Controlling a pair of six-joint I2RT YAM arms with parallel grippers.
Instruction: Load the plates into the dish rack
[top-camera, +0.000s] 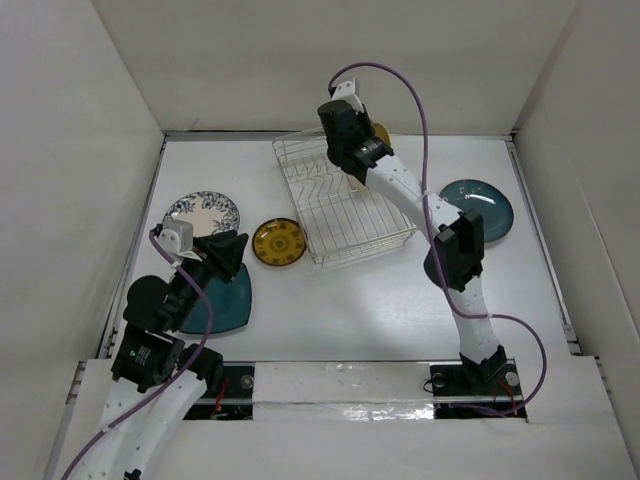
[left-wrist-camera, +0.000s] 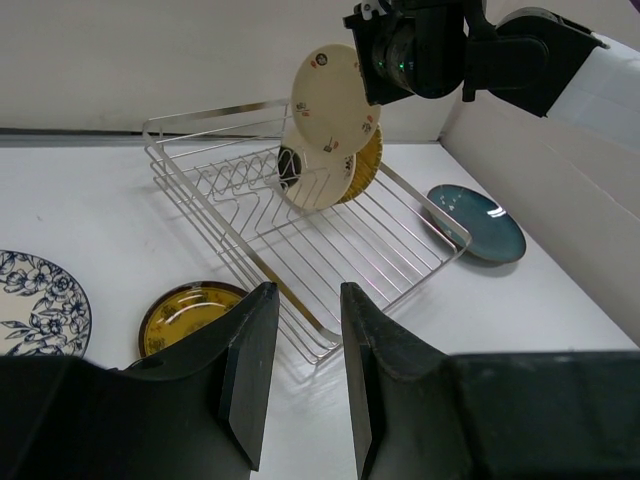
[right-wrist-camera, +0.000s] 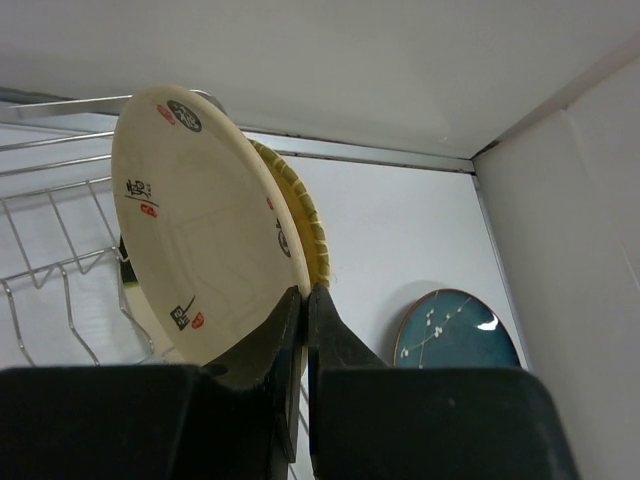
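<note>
Cream plate (left-wrist-camera: 330, 98) is hanging pinched in right end effector (right-wrist-camera: 303, 297) over dish rack (top-camera: 350, 225); two racked, four waiting; left end effector (left-wrist-camera: 305, 300) parted, empty.

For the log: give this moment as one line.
right gripper: shut on cream plate over dish rack | left gripper: open | racked: two plates | table: floral plate, yellow plate, two teal plates

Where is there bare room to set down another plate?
Bare: the rack's near rows of prongs, and the table between rack and arm bases. Crowded: the rack's far corner, where the right gripper holds a cream plate above two standing plates; and left of the rack, with the yellow plate, floral plate, dark teal plate and left gripper.
</note>
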